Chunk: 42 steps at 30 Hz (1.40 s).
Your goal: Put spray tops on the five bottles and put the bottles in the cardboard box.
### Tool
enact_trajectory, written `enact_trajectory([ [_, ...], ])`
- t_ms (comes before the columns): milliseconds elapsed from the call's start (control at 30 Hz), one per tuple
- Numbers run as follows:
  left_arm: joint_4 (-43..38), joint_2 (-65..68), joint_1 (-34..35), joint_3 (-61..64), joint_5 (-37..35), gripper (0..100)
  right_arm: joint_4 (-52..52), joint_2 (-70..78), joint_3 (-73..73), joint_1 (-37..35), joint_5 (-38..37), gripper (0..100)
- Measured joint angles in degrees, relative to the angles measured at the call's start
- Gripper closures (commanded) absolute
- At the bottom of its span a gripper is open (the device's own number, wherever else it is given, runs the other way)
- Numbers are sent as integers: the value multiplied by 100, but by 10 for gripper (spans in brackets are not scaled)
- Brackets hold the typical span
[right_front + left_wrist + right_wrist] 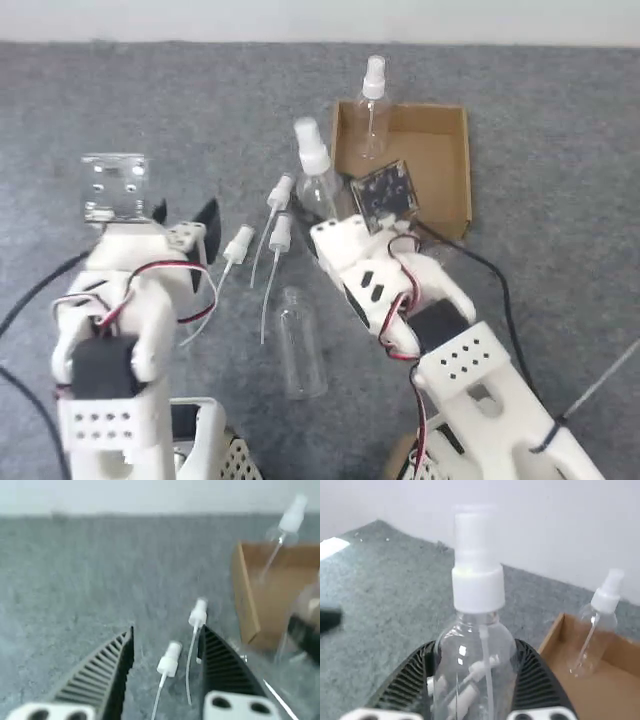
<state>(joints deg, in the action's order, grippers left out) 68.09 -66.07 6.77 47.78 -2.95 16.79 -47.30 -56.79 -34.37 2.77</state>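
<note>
My right gripper (476, 655) is shut on a clear bottle (475, 645) that carries a white spray top (310, 145). It holds the bottle upright just left of the cardboard box (445, 150). Another capped bottle (371, 110) stands in the box's far left corner. An uncapped bottle (300, 340) lies on the grey mat between the arms. Three loose spray tops lie nearby: one (240, 243), a second (281, 190) and a third (279, 235). My left gripper (167, 630) is open above the mat, with a spray top (170, 660) below the gap between its fingers.
Grey carpet-like mat (520, 300) covers the whole table. The box (260, 600) lies to the right of the left gripper (185, 212). Open mat stretches far left and right of the box.
</note>
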Motion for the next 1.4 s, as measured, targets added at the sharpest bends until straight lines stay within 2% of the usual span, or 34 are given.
enact_trajectory([
  [233, -413, 0, -782, 958, -44, 749, 53, 1451, 1442, -9, 0, 993],
  [367, -703, 0, -914, 1169, -44, 746, 88, 2611, 2365, -9, 0, 993],
  [500, -1213, 0, -941, 1512, -44, 746, 519, 3174, 3051, -9, 0, 993],
  [700, -1635, 0, -941, 1688, -44, 746, 1327, 3200, 3446, -343, 0, 993],
  [1067, -1662, -9, -914, 1688, -44, 746, 2435, 2259, 3437, -422, 457, 993],
  [1267, -1600, -44, -914, 1688, -62, 748, 2462, 2066, 3437, -422, 492, 993],
  [1400, -1073, -580, -941, 1688, -44, 746, 1820, 2057, 3341, -237, 501, 993],
])
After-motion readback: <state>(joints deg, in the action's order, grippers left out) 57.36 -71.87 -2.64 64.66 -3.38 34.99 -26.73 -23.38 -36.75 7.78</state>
